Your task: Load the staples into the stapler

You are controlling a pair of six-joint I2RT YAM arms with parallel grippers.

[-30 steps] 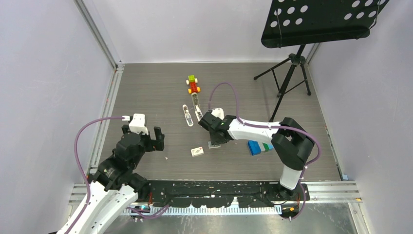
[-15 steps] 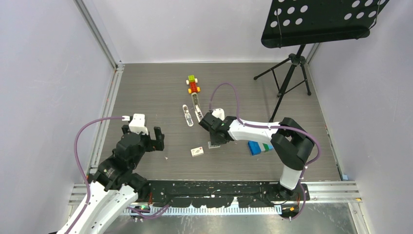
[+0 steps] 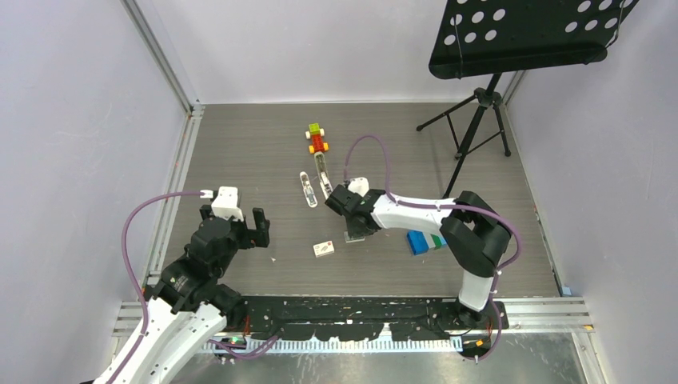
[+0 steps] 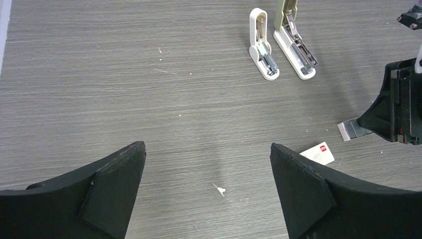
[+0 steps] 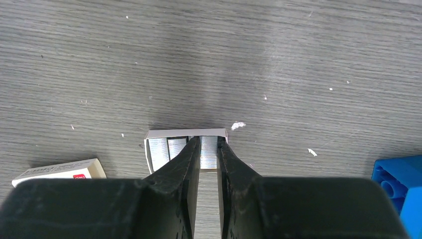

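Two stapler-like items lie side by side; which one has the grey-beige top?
The longer stapler, lying nearer the right gripper; the shorter one beside it is all white.

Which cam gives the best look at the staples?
Right wrist: the staples lie in rows in their open tray, the right gripper straddling one strip. Top external: mostly hidden under that gripper. Left wrist: only their grey end shows.

Bright, even light falls from overhead; the top view is slightly soft and its walls tint lilac. In the right wrist view the table [image 5: 298,50] grain is crisp, with a diffuse shadow at 12 o'clock. The staples [image 5: 166,152] gleam pale, while the right gripper [image 5: 208,144] at 6 o'clock blurs into flat black
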